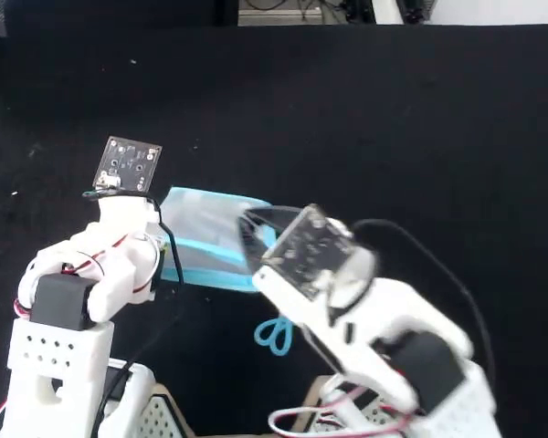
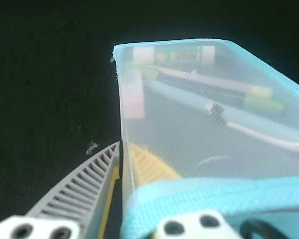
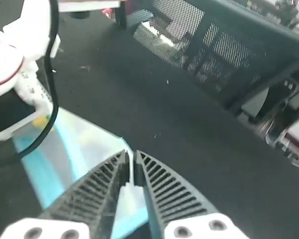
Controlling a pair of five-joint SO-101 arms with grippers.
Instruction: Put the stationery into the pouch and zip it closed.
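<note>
Nearest you, the left gripper [image 2: 123, 149] is clamped on the pouch [image 2: 199, 129]. One grey ribbed finger sits outside the side edge, and a yellow pad shows through the mesh just inside it. The blue zip band [image 2: 214, 191] runs across right beside that grip.

At the other end of the pouch, your right gripper [image 3: 131, 154] has its fingers almost together. A small pale piece is pinched between them, most likely the zip pull [image 3: 128, 191], though you cannot be sure from here.

The stationery [image 2: 209, 107] lies inside the pouch: pens, a stick and a pale block, all visible through the mesh. The pouch is held up above the black table [image 1: 393, 119] between the two arms.

Filling looks done, or nearly so, and the zipping step is in hand. One blue looped thing [image 1: 274, 335] lies on the table just on the near side of the pouch. It may be a piece left out, so check it before you close up.

Your next move calls for the left grip to hold firm while the right draws the pull straight along the band. Keep the pull low so the mesh does not buckle.

A black cable [image 3: 45, 124] from the left arm crosses beside the pouch's end — steer clear of it. Beyond the pouch the table runs well back to its far edge, so there is plenty of room on that side.
</note>
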